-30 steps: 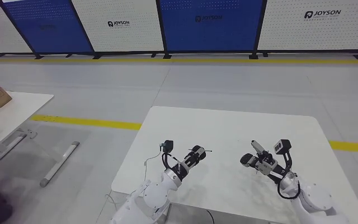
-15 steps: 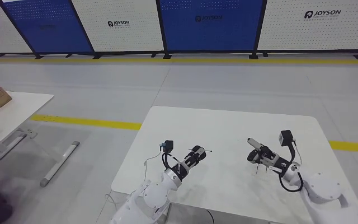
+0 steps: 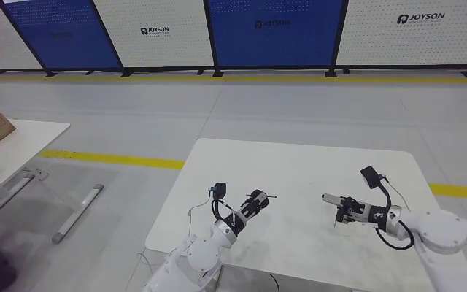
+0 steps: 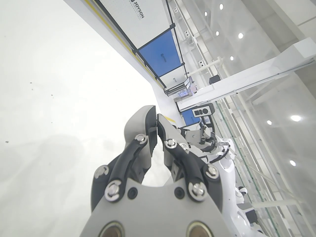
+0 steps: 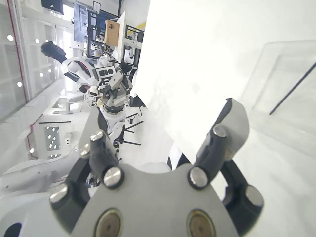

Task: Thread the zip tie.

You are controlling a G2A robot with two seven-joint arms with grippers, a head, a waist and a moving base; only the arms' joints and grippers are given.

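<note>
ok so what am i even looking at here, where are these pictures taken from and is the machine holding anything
It is a two-armed robot at a white table. One picture looks down from above its arms; the other two come from a camera on each wrist, showing that arm's own gripper up close. The left gripper is shut; I cannot tell whether it pinches anything. The right gripper is open and empty. Beyond it on the table lies a thin dark strip, probably the zip tie, on what looks like a clear sheet.

Thin black zip tie, straight, unlooped, lying flat and loose on the white table
</note>
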